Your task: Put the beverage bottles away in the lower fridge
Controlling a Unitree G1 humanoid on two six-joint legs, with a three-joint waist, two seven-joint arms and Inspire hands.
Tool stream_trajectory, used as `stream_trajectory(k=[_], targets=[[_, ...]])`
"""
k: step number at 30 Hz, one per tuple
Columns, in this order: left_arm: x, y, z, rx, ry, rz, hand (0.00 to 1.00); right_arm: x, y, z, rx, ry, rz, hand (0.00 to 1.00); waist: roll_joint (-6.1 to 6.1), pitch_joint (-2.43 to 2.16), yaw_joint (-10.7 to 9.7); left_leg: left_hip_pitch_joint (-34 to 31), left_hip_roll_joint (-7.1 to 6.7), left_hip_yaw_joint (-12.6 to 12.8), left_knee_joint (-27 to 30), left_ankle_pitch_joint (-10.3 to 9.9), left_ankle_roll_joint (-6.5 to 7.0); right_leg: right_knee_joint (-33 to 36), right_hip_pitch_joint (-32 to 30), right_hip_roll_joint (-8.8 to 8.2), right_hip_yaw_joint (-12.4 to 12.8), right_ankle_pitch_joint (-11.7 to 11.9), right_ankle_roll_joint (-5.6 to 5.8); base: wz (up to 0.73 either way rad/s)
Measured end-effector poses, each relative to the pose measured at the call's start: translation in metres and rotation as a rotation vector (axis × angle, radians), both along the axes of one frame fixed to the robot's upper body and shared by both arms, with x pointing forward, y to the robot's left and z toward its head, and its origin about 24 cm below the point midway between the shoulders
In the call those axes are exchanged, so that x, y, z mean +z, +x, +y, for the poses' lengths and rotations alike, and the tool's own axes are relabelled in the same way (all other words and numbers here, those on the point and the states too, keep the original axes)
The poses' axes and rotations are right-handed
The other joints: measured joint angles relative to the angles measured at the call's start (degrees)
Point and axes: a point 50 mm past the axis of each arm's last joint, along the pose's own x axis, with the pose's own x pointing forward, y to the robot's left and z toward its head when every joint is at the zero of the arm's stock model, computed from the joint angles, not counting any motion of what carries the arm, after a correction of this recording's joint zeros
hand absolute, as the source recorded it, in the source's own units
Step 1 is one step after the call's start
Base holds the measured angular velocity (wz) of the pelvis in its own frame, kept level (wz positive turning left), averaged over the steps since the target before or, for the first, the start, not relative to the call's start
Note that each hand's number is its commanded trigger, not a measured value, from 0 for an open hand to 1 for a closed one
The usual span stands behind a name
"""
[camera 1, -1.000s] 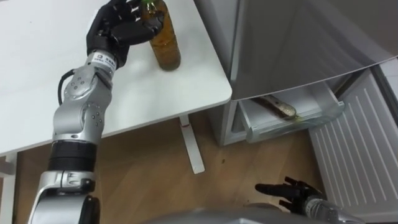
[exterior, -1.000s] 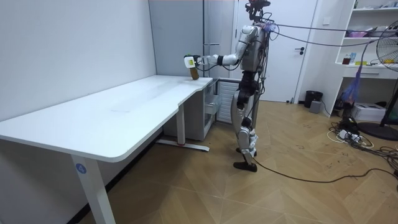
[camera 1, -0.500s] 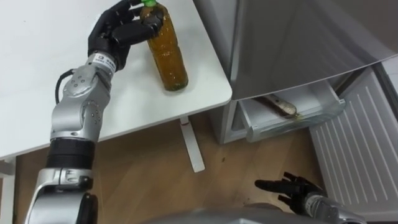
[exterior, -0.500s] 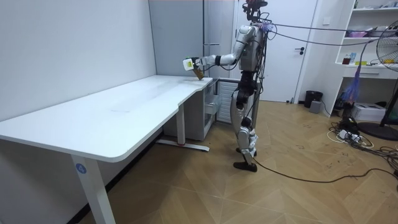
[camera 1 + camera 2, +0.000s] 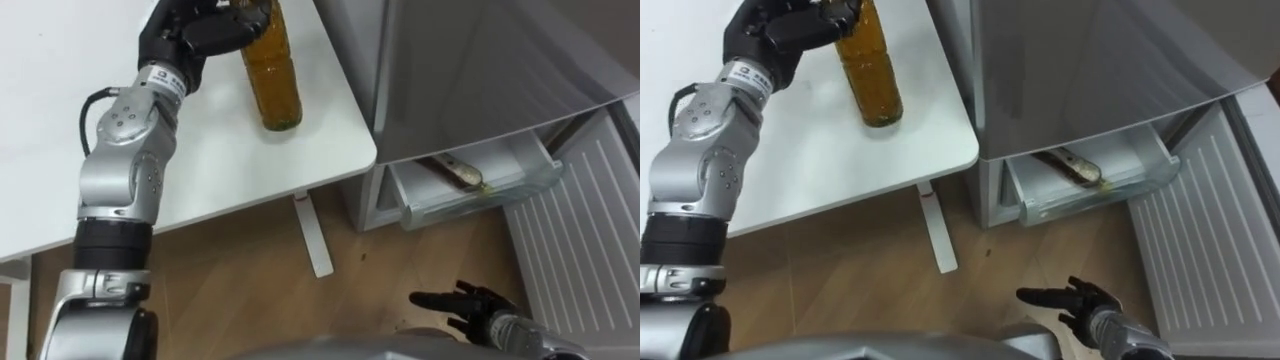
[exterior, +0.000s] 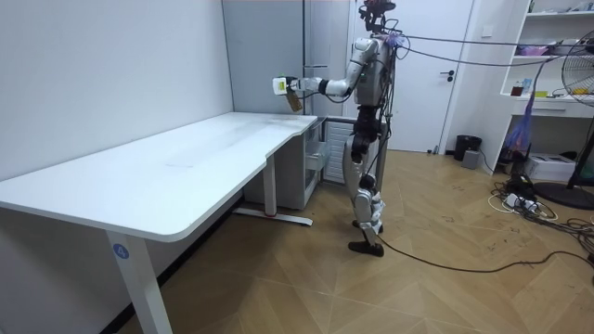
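One drink bottle [image 5: 271,80] is held above the worktop [image 5: 200,165] corner, the left robot hand [image 5: 190,32] curled round its neck. The right robot hand [image 5: 462,303] hangs low, fingers spread, near the open fridge drawer [image 5: 480,195].

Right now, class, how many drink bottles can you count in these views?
2. One bottle is gripped by the left hand above the white table; another bottle lies in the open fridge drawer. More may be hidden deeper inside.
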Motion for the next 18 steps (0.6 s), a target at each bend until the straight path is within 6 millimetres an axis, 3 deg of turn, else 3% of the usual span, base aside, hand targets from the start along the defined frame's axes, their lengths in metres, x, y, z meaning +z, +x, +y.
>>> stream_trajectory(k=[6, 11, 13, 18], targets=[[0.017, -0.01, -0.006, -0.044, 0.007, -0.086, 1.0, 0.0, -0.001, 0.0, -0.001, 0.0, 0.002, 0.0, -0.19, 0.12, 0.2, 0.2, -0.05, -1.6, -0.5, 0.0, 0.0, -0.7, 0.4, 0.09, -0.5, 0.0, 0.0, 0.0], [0.016, -0.022, -0.009, -0.065, -0.002, -0.099, 1.0, 0.0, -0.001, 0.0, -0.028, 0.001, -0.001, 0.0, -0.64, 0.2, 0.7, 0.0, 0.07, -2.4, -0.6, 0.0, 0.0, -0.7, 0.3, 0.23, -0.9, 0.0, 0.0, 0.05], [0.016, -0.024, -0.01, -0.07, -0.015, -0.101, 1.0, 0.0, -0.001, 0.0, -0.038, 0.004, -0.006, 0.0, -1.19, 0.24, 1.8, 0.6, 0.13, -2.4, -0.6, 0.0, -0.01, -0.6, 0.6, 0.3, -0.5, 0.0, 0.0, -0.09], [0.012, -0.03, -0.013, -0.091, -0.012, -0.091, 1.0, 0.002, 0.007, 0.005, 0.047, -0.005, -0.035, 0.0, -2.16, 0.03, 2.0, 2.0, 0.16, -1.9, -0.2, 0.0, -0.03, -0.6, 2.8, -0.36, 0.1, 0.0, -0.01, 0.07]])
